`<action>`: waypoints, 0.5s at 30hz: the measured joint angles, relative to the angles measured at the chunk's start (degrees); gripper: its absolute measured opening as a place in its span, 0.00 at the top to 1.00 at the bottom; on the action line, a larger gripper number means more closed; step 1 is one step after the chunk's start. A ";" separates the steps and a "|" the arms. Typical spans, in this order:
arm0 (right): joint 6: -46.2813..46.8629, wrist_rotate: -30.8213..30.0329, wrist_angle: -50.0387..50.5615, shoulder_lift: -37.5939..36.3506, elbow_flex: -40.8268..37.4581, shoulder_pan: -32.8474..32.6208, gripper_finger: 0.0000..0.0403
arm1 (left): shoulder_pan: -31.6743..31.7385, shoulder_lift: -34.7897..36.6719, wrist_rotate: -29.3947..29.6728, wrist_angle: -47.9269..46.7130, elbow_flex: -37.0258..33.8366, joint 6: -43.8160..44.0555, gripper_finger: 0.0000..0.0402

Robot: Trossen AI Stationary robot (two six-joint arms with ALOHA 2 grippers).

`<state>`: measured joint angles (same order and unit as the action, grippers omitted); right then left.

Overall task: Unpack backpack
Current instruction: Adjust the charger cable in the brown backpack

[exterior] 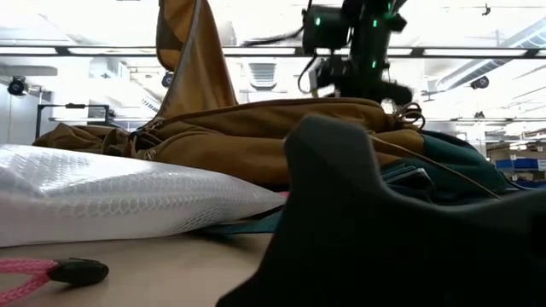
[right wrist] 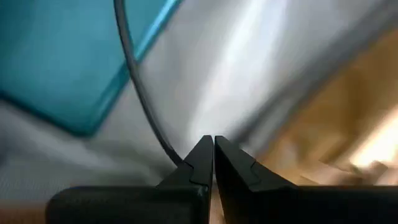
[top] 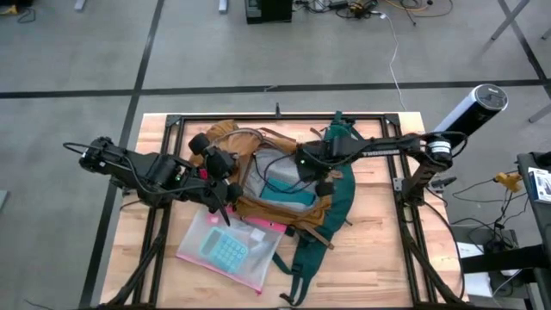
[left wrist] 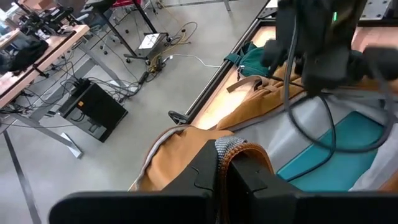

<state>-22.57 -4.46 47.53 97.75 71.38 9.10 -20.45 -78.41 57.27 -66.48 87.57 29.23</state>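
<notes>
backpack (top: 258,185) open on table | left tool (left wrist: 222,163) clamps its rim | right tool (right wrist: 213,163) closed inside

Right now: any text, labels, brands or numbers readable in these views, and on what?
Nothing can be quoted; no text reads clearly.
right arm: white lettering along its link, too small to read.
teal calculator inside the clear pouch: key markings too small to read.
backpack: no label or logo visible.
</notes>
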 joint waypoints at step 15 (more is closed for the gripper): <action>5.51 14.81 -3.05 -1.23 7.58 -6.70 1.00 | 0.42 -0.13 1.32 1.09 -0.02 0.00 1.00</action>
<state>-17.06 10.34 44.48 96.52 78.96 2.40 -20.03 -78.54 58.59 -65.39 87.55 29.23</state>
